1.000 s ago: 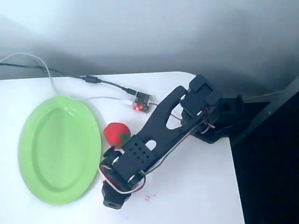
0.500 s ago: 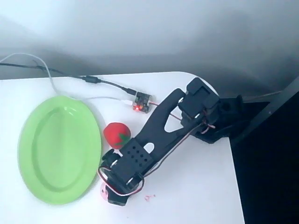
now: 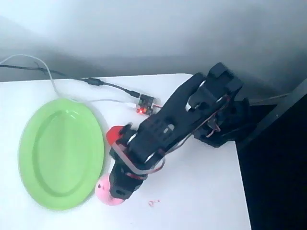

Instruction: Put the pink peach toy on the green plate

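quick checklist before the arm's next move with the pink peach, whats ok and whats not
1. Gripper over the pink peach toy: ok, the arm's end covers the peach's right part in the overhead view.
2. Grip closed on the peach: cannot tell, the arm hides the fingers.
3. Peach lifted off the white table: cannot tell from straight above.
4. Green plate free to receive it: ok, nothing lies in it.
5. Path to the plate: ok, the peach is right beside the plate's lower right rim.
6. Red strawberry out of the way: not ok, it lies partly under the arm, close to the plate's rim.
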